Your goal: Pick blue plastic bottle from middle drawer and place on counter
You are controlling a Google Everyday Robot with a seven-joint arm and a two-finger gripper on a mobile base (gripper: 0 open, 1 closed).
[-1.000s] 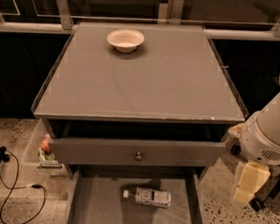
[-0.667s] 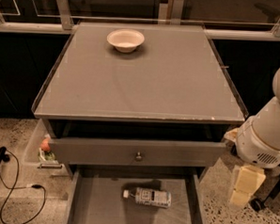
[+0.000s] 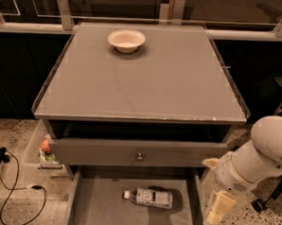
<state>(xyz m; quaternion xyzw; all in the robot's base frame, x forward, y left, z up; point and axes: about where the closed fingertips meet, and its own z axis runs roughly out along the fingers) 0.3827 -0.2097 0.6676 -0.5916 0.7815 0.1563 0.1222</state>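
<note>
I have the gripper [image 3: 217,210] low on the right of my view, hanging downward from the end of the white arm [image 3: 259,156]. It sits just outside the right wall of the pulled-out drawer [image 3: 95,209], over the speckled floor [image 3: 16,136]. From this angle I cannot tell whether it is open or closed, only that its cream-coloured end points at the floor and touches nothing I can make out. The bottle [image 3: 148,197] is well apart from it, lying on its side on the flat grey floor of the drawer, roughly in the middle and towards the back. Its white cap [image 3: 126,194] points left and its white label [image 3: 146,196] with dark print faces up. A dark shadow lies just behind the bottle on the right. Above the drawer is a closed grey drawer front [image 3: 105,153] with a small round knob [image 3: 139,157] at its centre, which overhangs the back of the tray. Above that spreads the counter [image 3: 142,81], a large grey top with a thin raised rim and a faint sheen. Near its far edge, a little left of centre, a white bowl [image 3: 126,40] stands upright. To the left of the cabinet, black cables [image 3: 11,193] trail over the floor. A clear bin [image 3: 35,149] beside the cabinet holds something orange-red that I cannot identify. A pale rail [image 3: 31,27] runs across behind the counter.
</note>
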